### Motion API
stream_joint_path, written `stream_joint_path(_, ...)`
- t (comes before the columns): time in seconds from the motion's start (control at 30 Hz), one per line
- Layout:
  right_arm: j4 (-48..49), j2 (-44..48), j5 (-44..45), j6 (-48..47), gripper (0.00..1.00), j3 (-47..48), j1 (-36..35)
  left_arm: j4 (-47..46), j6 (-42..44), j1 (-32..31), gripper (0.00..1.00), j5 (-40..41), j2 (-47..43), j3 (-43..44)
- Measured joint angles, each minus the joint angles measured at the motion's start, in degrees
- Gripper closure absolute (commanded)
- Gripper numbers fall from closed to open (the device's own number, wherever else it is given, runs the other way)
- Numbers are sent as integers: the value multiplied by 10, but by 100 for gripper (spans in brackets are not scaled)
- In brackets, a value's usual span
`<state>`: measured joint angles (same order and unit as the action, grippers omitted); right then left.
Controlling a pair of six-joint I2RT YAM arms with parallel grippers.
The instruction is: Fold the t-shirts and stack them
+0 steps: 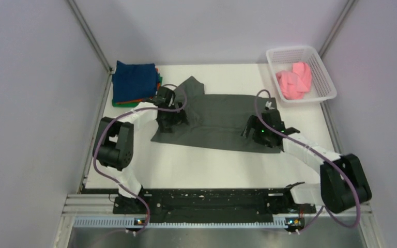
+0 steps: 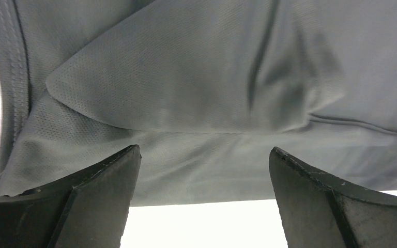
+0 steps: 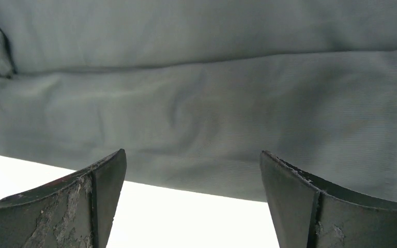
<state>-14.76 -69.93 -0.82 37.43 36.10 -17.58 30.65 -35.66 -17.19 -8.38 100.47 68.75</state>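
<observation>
- Stack [image 1: 133, 82] first: folded shirts piled at the far left corner of the desk [image 1: 207, 168], navy shirt [image 1: 134, 75] on top, slivers of orange and green peeking out underneath. That lot looks finished.
- Grey shirt [image 1: 222, 116] is the one in play. It is spread across the middle of the desk, long side running left to right, with one sleeve poking toward the far edge close to the stack. I'd call it partly folded at best: narrowed into a band, not yet a packet fit for the pile.
- Pink shirt [image 1: 294, 80] lies crumpled in the basket [image 1: 289, 50] at the far right corner. So by my count: several done, one under way, at least one to go.
- Left gripper [image 1: 171, 121] is down over the left end of the grey shirt, its arm doubled back at the elbow near the left edge and reaching in, wrist tipped toward the cloth. Its own camera shows the fingers [image 2: 98, 186] spread wide and grasping nothing, with the shirt's near hem running across the gap and bare white desk below it.
- Right gripper [image 1: 258, 135] mirrors it over the shirt's near right corner, forearm stretched in from the near right of the desk. Its fingers [image 3: 82, 196] are likewise parted with nothing between them, the hem lying just ahead.
- Both look lined up on that near hem. My read is a two-handed drag with open grippers comes next, to pull the shirt toward the near edge.
</observation>
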Motion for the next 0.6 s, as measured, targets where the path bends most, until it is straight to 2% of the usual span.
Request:
stream_joint_path(0.13, 21, -76, 1, -15, 2, 4, -33, -23, -8, 0, 1, -3, 12, -39)
stream_joint_path(0.27, 45, -83, 10, -16, 1, 3, -38, -59, -18, 0, 1, 2, -9, -74)
stream_joint_path(0.4, 42, -48, 23, -14, 2, -26, -51, -115, -36, -1, 1, 2, -64, -151)
stream_joint_path(0.6, -51, 61, 22, 4, 2, -80, -65, -173, -99, -35, 2, 2, -200, -303)
